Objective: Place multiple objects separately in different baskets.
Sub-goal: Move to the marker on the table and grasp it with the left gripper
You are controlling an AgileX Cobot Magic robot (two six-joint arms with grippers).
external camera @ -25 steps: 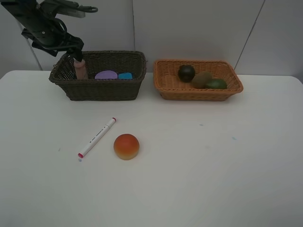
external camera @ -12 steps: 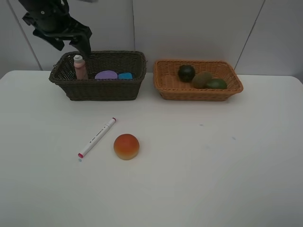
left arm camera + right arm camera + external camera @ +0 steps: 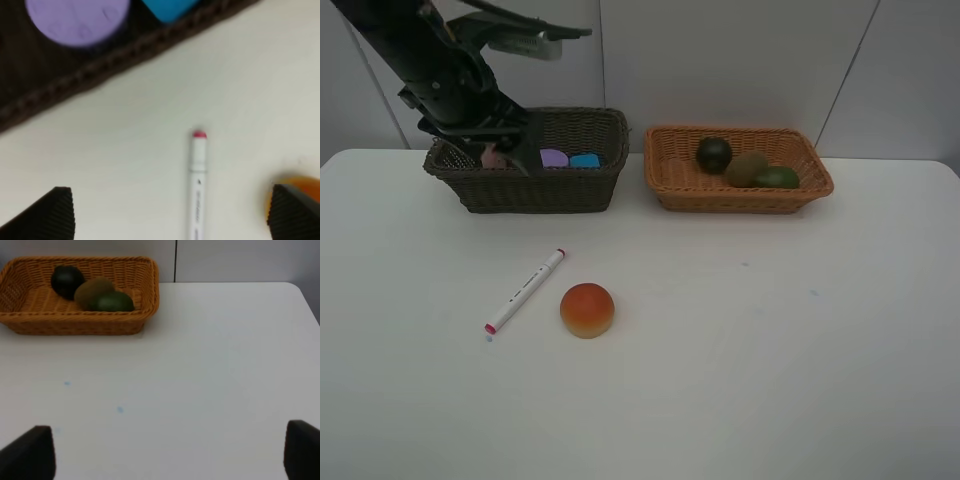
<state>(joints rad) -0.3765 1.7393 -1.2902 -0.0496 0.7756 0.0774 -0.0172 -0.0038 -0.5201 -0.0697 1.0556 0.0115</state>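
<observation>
The dark brown basket holds a purple-lidded jar, a blue eraser and a pink bottle, which my left arm mostly hides. My left gripper hangs open and empty over this basket's left part. Its wrist view shows the jar, the eraser, the basket rim, the white marker and the orange-red fruit. On the table lie the marker and the fruit. The light orange basket holds a mangosteen, a kiwi and a lime.
My right gripper stands open above the bare white table, facing the orange basket with the mangosteen, kiwi and lime. It does not show in the exterior view. A grey wall rises behind both baskets.
My left gripper rose from the pink bottle, leaving it standing in the dark basket, then swung forward and right over the basket. It now covers most of the bottle.
</observation>
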